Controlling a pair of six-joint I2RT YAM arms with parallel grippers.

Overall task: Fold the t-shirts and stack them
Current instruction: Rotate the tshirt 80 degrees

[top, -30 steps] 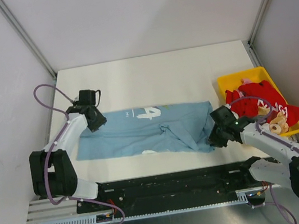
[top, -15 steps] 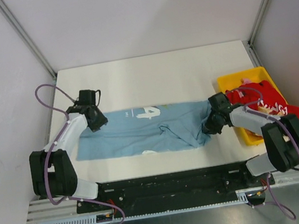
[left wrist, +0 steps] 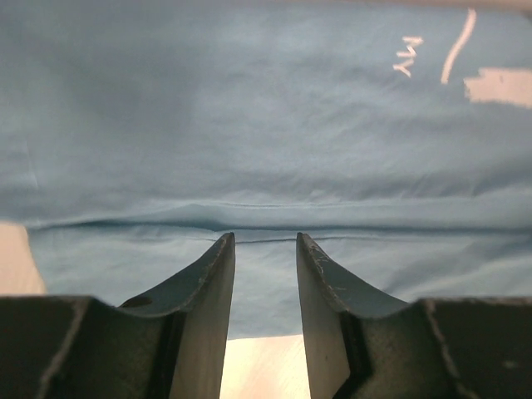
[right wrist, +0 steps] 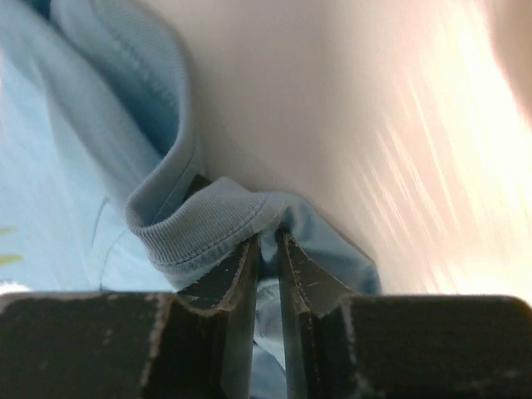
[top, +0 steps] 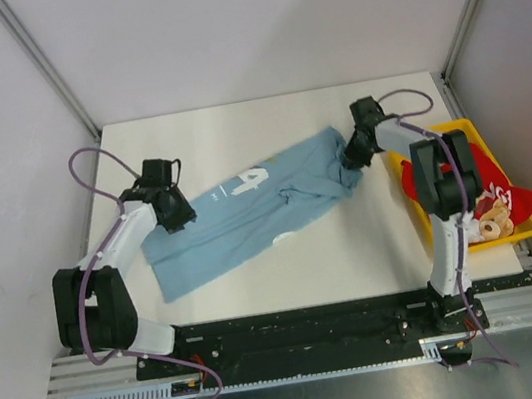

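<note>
Folding station, seen from above: the light blue t-shirt (top: 248, 212) lies slantwise across the middle of the white table (top: 255, 130), its lettering up, running from the lower left toward the upper right. My right gripper (top: 350, 156) sits at the shirt's upper-right end. In the wrist view, its fingers are nearly closed on a ribbed edge (right wrist: 208, 220) of the cloth, with a fold bunched just above the tips. I judge this grip is meant to drag that end out and flatten the shirt before the first fold. My left gripper (top: 176, 216) is at the shirt's left end. Up close, its fingers (left wrist: 212, 274) stand a narrow gap apart at a raised crease, and they do not nip the cloth, though I cannot tell whether they press on it. At the right edge of the frame, the red t-shirt (top: 492, 186) waits heaped in the yellow bin (top: 462, 128), not yet folded, so the stack is not begun.
</note>
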